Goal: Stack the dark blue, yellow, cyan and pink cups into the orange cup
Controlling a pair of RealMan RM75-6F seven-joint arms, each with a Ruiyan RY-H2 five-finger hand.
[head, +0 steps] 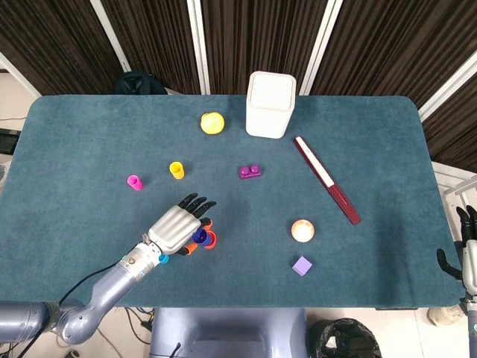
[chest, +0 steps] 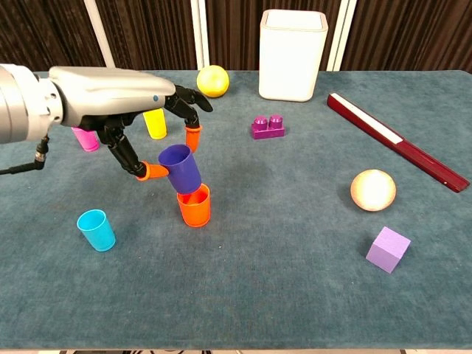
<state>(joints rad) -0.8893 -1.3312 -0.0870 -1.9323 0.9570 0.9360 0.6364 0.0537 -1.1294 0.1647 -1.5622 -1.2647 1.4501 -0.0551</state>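
Observation:
My left hand [chest: 129, 99] [head: 177, 227] pinches the dark blue cup [chest: 181, 168] [head: 199, 236] between its orange-tipped fingers, tilted, with its base just over the mouth of the orange cup [chest: 195, 206] [head: 209, 239]. The cyan cup [chest: 96, 229] stands to the left of the orange one; in the head view my hand hides most of it. The yellow cup [chest: 155, 123] [head: 176, 170] and the pink cup [chest: 86, 138] [head: 134, 182] stand further back on the left. My right hand [head: 469, 253] hangs off the table's right edge, its fingers hard to read.
A white bin [chest: 292, 54] and a yellow ball [chest: 212, 80] stand at the back. A purple brick [chest: 267, 127], a dark red bar [chest: 397, 141], a pale ball [chest: 373, 189] and a lilac cube [chest: 388, 249] lie to the right.

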